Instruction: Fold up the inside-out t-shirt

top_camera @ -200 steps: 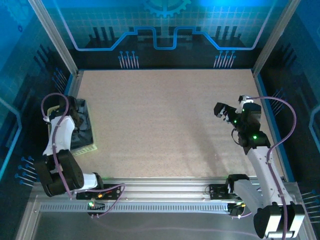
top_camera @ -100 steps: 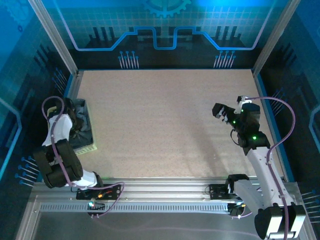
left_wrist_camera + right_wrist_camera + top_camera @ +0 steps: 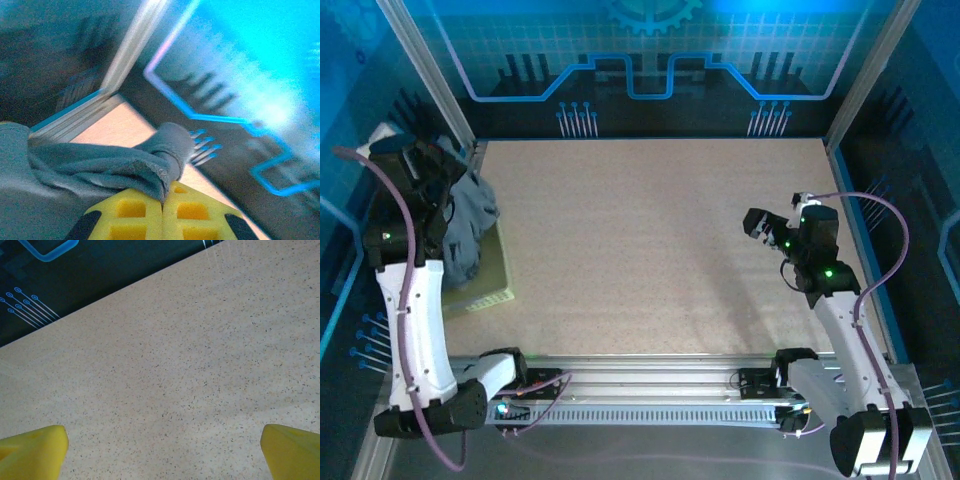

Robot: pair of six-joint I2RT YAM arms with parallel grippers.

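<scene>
The inside-out t-shirt (image 3: pixel 470 215) is pictured at the nine o'clock edge of the worktop (image 3: pixel 650 250), where it hangs in a bunched grey column from the raised left arm. Its lower end is draped over the pale yellow-green mesh basket (image 3: pixel 492 272), and it cannot be told whether the cloth is wholly free of the basket. In the wrist view, the left pincer (image 3: pixel 162 202) is seen pressed together on a thick fold of the slate-grey fabric, with a rolled hem or sleeve end jutting toward twelve o'clock above the yellow pads.

At three o'clock, well apart from the garment, the right pincer (image 3: pixel 760 222) is held over bare worktop. Its jaws are spread wide and nothing is gripped.

The step in hand is judged to be the fetching of the shirt from the basket. No fold is yet made and the garment is not yet laid flat.

The next move is expected to call for the bundle to be carried toward the middle of the worktop and set down there. A second edge would then need to be taken by the waiting right pincer so that the cloth can be drawn out flat. Care is called for, as the whole garment is held by a single pinch.
</scene>
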